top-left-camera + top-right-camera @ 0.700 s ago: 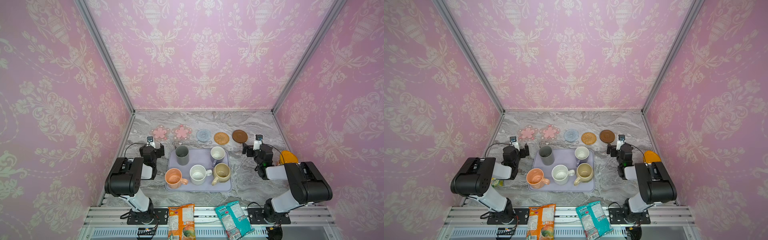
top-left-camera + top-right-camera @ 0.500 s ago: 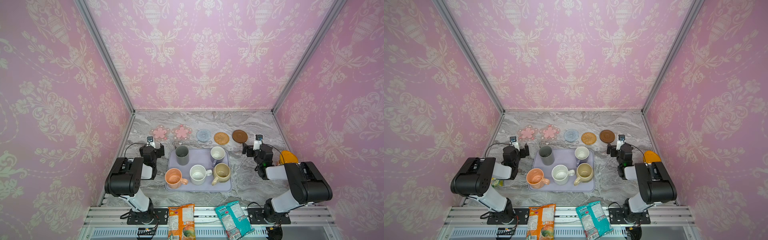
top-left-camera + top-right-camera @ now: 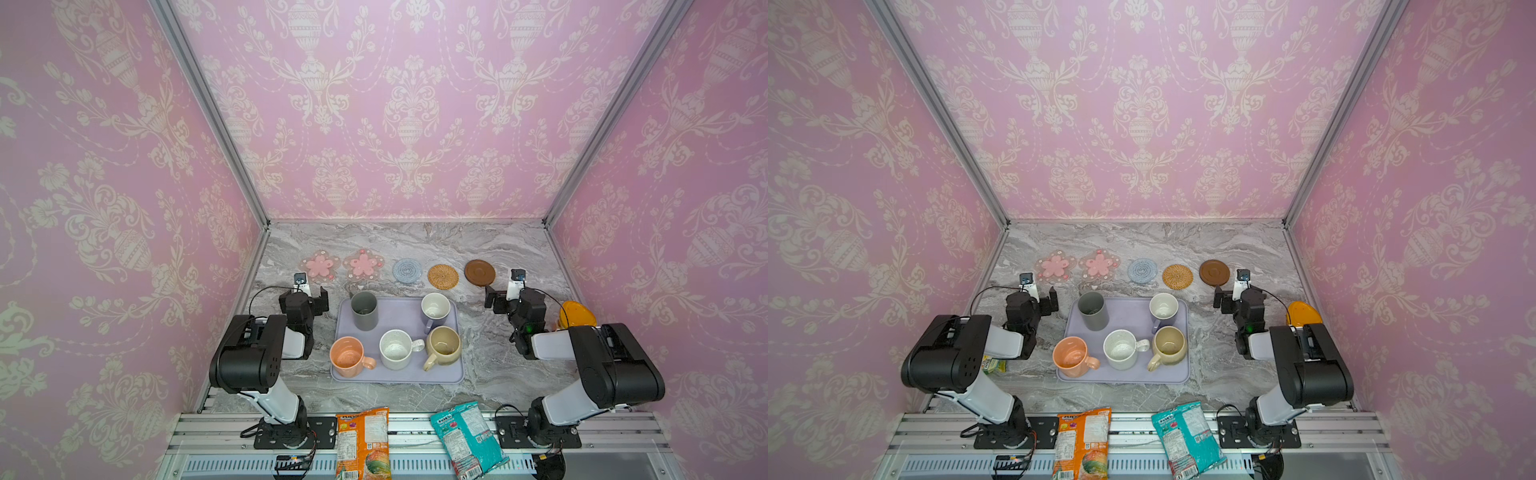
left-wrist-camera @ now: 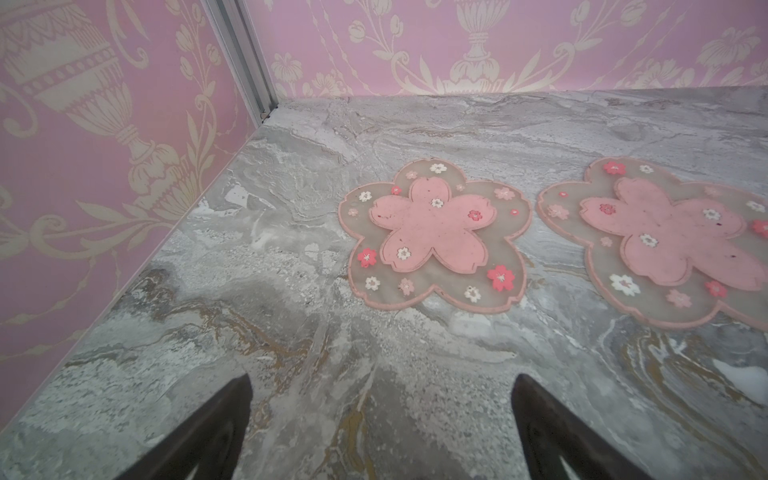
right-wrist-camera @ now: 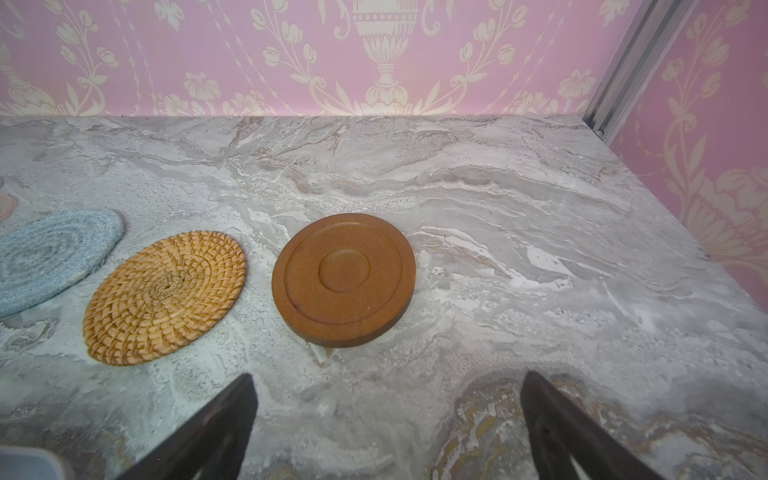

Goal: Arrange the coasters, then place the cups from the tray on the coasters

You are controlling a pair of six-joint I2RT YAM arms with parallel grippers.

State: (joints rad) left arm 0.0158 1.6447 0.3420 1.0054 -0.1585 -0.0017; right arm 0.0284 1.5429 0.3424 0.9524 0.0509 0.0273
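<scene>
Five coasters lie in a row near the back: two pink flower ones point(image 3: 320, 266) point(image 3: 364, 264), a grey-blue woven one point(image 3: 407, 270), a tan rattan one point(image 3: 443, 276) and a dark brown wooden one point(image 3: 479, 272). In front of them the lavender tray point(image 3: 399, 374) holds a dark grey tumbler point(image 3: 364, 309) and lavender point(image 3: 435, 311), white speckled point(image 3: 396, 349), peach point(image 3: 347, 357) and beige-yellow point(image 3: 444, 345) cups. My left gripper point(image 4: 380, 399) stands open and empty left of the tray, short of the flower coasters point(image 4: 434, 235). My right gripper point(image 5: 388, 399) is open and empty, just short of the wooden coaster point(image 5: 344, 278).
An orange lid point(image 3: 575, 314) lies by the right wall behind my right arm. Two snack bags point(image 3: 363, 442) point(image 3: 467, 436) rest on the front rail. A small green packet point(image 3: 992, 365) sits under my left arm. Pink walls close in the sides and back.
</scene>
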